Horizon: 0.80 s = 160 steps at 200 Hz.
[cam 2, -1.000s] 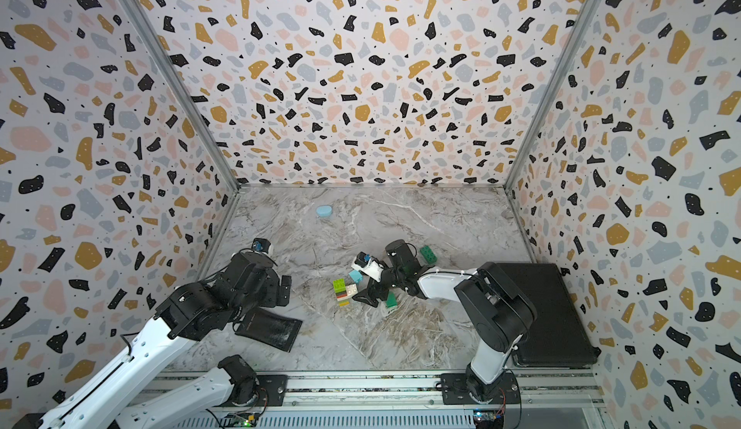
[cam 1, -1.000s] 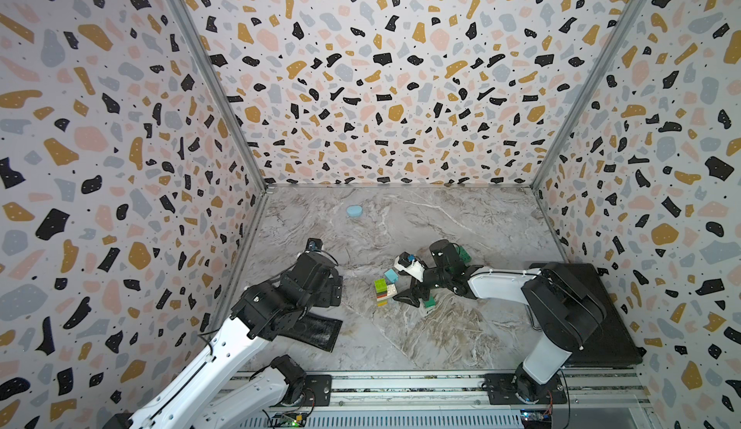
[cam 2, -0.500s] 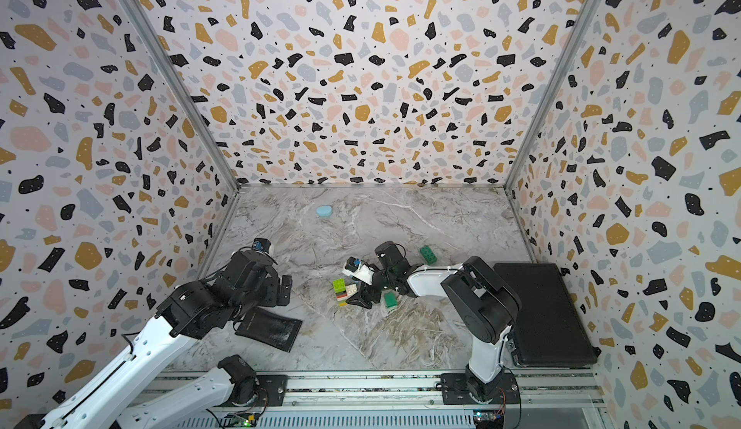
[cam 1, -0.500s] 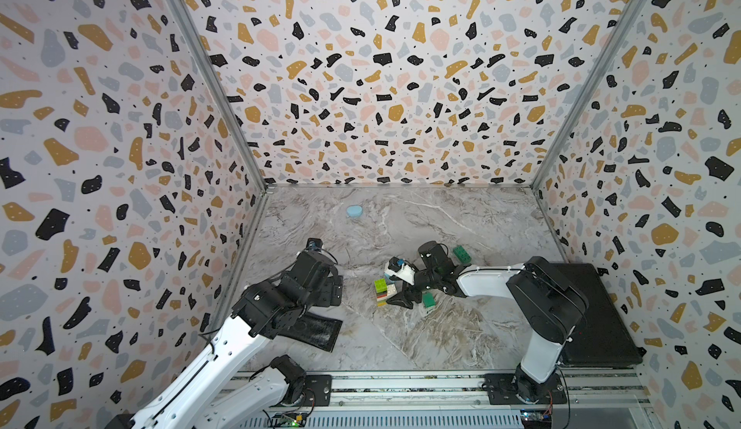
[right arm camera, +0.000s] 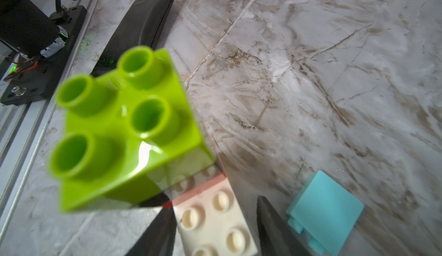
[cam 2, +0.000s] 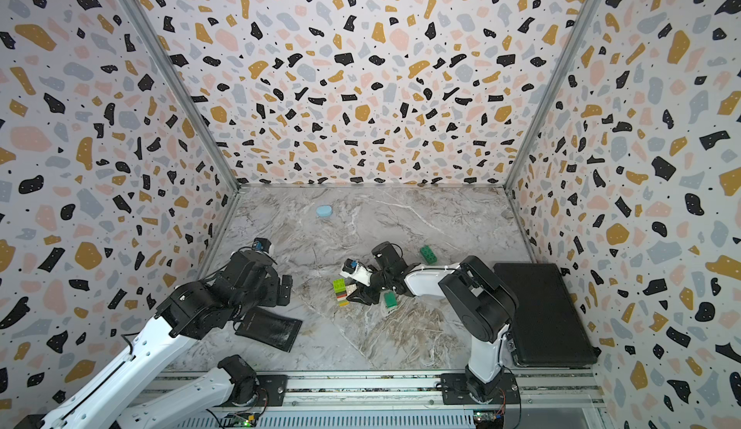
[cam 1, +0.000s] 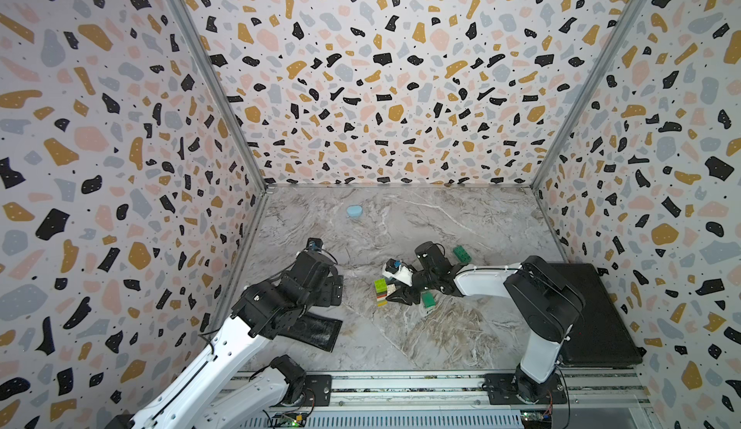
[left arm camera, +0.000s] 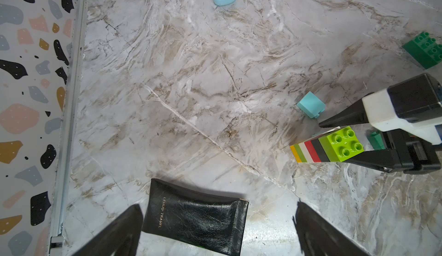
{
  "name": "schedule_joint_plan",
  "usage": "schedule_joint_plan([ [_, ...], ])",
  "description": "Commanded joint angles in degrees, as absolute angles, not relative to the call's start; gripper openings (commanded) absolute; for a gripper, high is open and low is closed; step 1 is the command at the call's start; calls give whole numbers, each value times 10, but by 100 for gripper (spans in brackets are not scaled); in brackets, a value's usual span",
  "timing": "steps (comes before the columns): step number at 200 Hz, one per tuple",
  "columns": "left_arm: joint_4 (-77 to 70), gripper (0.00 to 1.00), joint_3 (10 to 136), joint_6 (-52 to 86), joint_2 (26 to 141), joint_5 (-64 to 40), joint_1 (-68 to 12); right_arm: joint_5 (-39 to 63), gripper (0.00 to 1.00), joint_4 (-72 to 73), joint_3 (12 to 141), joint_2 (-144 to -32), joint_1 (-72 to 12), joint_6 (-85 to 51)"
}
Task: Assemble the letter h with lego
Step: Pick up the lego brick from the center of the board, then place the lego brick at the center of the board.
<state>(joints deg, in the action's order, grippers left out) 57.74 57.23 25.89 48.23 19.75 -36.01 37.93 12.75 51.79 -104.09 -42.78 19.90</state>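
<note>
Looking through the left wrist view: the left end effector [left arm camera: 217, 205] is spread wide with nothing between its fingers, above a black leather pouch [left arm camera: 196, 221]. Upright on the counter [left arm camera: 191, 99] is a lego stack [left arm camera: 308, 153], with a lime brick [left arm camera: 342, 147] on top, then black, red, white, lime and yellow bands. The right end effector [left arm camera: 333, 143] straddles it, one finger on each side. A light blue brick [left arm camera: 311, 105] lies just beside it; a dark green brick [left arm camera: 425, 50] lies apart.

Right wrist view: the fingers flank a white brick [right arm camera: 215, 216] set lower, against the stack. The jaws are part-closed, with a sliver of gap on one side. Cannot tell whether they pinch it.

Both top views: the stack is near the counter's middle, slightly toward the front edge. The pouch is by the front-left corner. A pale-blue oval lump [cam 1: 354, 210] sits near the back edge. A second green brick [cam 1: 428, 299] lies close on the stack's right-edge side. A black pad [cam 1: 597, 314] runs along the right edge.
</note>
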Motion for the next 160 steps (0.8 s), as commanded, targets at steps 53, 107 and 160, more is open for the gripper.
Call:
schedule_joint_plan([
  [53,567,99,566,253,475,196,-356,402,33,118,551,-1044,-430,152],
  [107,570,99,568,256,473,206,-353,419,18,104,661,-1092,-432,-63],
  [160,577,99,570,263,474,222,-343,480,17,90,820,-1230,-432,-267],
])
